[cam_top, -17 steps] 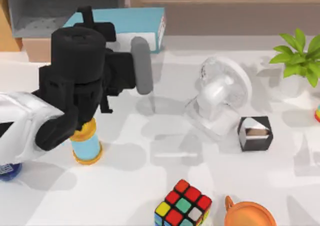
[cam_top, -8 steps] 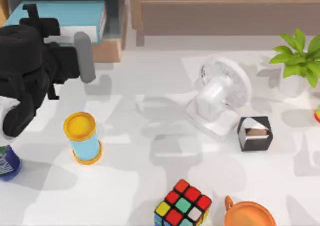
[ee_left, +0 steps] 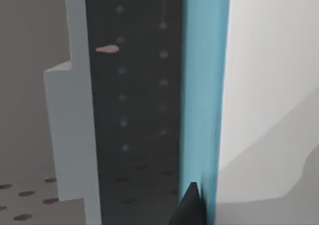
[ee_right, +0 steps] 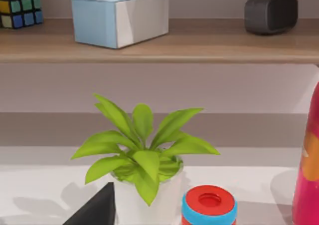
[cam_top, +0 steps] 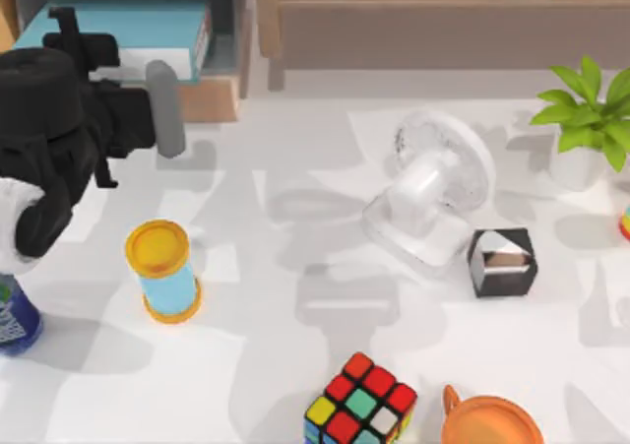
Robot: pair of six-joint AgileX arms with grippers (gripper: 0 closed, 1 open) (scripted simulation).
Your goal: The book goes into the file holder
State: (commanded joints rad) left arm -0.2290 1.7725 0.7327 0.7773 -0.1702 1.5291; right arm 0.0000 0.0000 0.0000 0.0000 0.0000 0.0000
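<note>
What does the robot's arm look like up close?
The left arm is chunky and matte black near the hand, with a white shell lower down and a grey rounded bar sticking out sideways. The hand's fingertip is a dark pointed wedge.

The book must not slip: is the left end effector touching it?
Touching: left wrist view shows a dark fingertip pressed against the book, inside the file holder.
</note>
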